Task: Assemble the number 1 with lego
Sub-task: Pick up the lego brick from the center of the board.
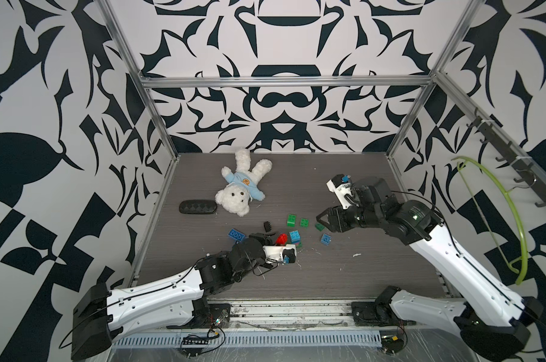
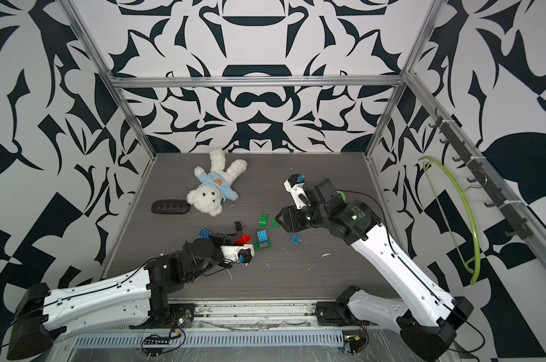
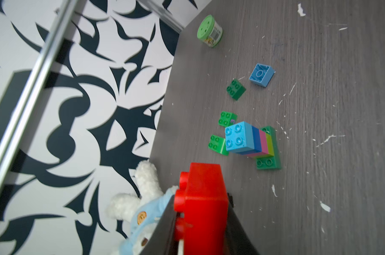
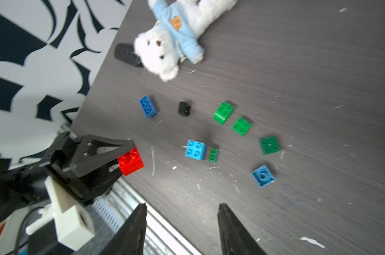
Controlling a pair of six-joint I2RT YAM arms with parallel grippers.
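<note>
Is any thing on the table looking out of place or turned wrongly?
Yes. One loose blue brick lies upside down, its hollow underside up, apart from the stacked tower. Small white flecks are scattered over the table.

Stack: light blue, blue, pink, lime on green base; upright
Red brick: clamped aloft
Loose bricks: green, blue, black; scattered around

Teddy bear beside black case; green-lidded jar.
</note>
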